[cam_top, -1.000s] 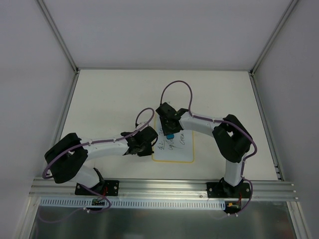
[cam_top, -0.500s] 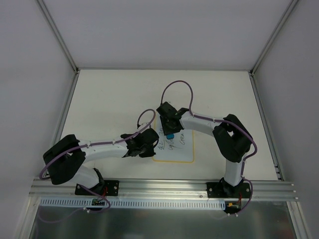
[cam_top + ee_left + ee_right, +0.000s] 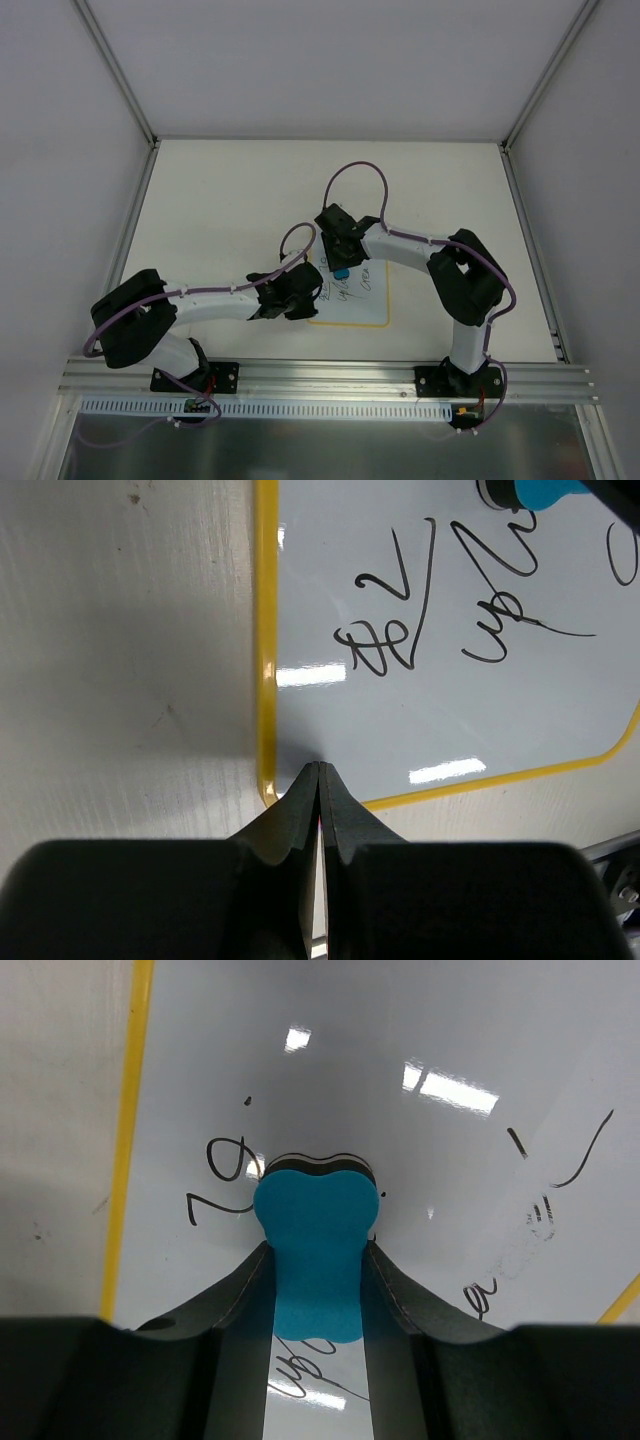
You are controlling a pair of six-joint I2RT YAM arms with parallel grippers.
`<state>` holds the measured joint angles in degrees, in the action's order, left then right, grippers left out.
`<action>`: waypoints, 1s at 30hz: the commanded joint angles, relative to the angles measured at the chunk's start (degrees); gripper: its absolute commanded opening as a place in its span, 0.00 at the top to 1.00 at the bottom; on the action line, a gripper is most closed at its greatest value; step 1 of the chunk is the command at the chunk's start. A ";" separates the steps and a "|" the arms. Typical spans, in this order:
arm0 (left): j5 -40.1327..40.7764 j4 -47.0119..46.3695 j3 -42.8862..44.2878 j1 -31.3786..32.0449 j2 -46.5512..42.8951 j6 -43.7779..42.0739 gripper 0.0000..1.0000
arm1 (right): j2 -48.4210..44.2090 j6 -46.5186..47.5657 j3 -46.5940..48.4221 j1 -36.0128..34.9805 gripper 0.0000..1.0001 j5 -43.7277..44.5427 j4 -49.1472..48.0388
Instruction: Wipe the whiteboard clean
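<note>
So, my left hand [image 3: 320, 772], pinched shut and empty, sits at the near-left corner of the whiteboard [image 3: 450, 710], which lies on the table [image 3: 130, 680] between my arms. Most of the handwriting [image 3: 385, 645] is unerased. My right hand [image 3: 317, 1245] clamps the blue eraser [image 3: 315, 1210] against the board, so I judge the wiping barely begun.

We see bright, even light from overhead. White glare patches sit on the whiteboard [image 3: 450, 700] in both wrist views; a soft shadow crosses the table [image 3: 120, 680] beside it. Focus is sharp.
</note>
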<state>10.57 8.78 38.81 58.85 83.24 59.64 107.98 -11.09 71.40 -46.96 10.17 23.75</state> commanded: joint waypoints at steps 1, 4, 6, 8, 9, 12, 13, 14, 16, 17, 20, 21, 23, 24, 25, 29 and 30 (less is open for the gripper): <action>0.24 0.54 -2.41 0.56 0.52 3.02 1.00 | -1.11 0.37 -0.38 -0.94 0.92 -1.74 -0.54; 0.59 0.54 -2.77 0.56 0.52 3.82 1.00 | -0.76 0.72 0.32 -2.69 0.92 -2.35 -0.54; 0.68 0.63 -2.77 0.56 0.52 3.99 1.00 | -0.41 0.98 1.28 -4.01 0.92 -2.62 -0.54; 0.77 0.63 -3.21 0.56 0.43 4.35 1.00 | 0.73 1.33 2.16 -5.06 0.92 -2.70 -0.46; 0.86 0.63 -3.39 0.56 0.17 4.70 1.00 | 1.08 1.42 2.52 -5.33 0.92 -2.79 -0.46; 1.21 0.54 -4.35 0.56 -0.53 5.84 1.00 | 2.58 1.51 4.45 -5.42 0.92 -3.32 -0.37; 1.30 0.54 -4.79 0.56 -0.71 6.02 1.00 | 3.02 1.60 5.50 -5.42 0.92 -3.23 -0.37; 1.30 0.54 -4.88 0.56 -0.71 6.19 1.00 | 3.98 1.77 6.12 -5.42 0.92 -3.06 -0.28; 1.30 0.45 -4.88 0.56 -0.63 6.37 1.00 | 5.12 1.78 7.96 -5.42 0.92 -2.53 -0.11; 1.12 0.54 -4.79 0.48 -0.45 6.37 1.00 | 5.65 1.78 8.58 -5.42 0.92 -1.57 -0.02; 0.77 0.63 -4.62 0.48 0.34 6.54 1.00 | 8.38 1.34 11.64 -4.81 0.92 1.41 1.91; 0.42 0.63 -4.62 0.39 0.60 6.72 1.00 | 9.17 1.25 12.79 -4.63 0.92 2.30 3.05; 0.07 0.63 -4.79 0.21 0.69 6.90 1.00 | 11.36 0.99 15.51 -3.85 0.92 5.10 6.83; 0.07 0.63 -4.97 0.13 0.69 7.16 1.00 | 12.15 0.64 16.05 -3.49 0.92 5.55 8.49; 0.15 0.63 -5.23 0.04 0.61 7.33 1.00 | 12.25 0.20 16.14 -2.97 0.92 5.64 8.86; -0.20 0.63 -5.93 -0.49 0.52 8.30 1.00 | 11.38 -0.60 13.86 0.63 0.92 4.51 8.86; -0.37 0.63 -6.02 -0.58 0.52 8.65 1.00 | 11.11 -0.60 13.42 1.08 0.92 4.59 8.95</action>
<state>10.59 4.45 35.57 58.78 82.11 67.33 118.41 -10.90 86.43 -48.69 11.51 28.01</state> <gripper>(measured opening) 0.006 0.382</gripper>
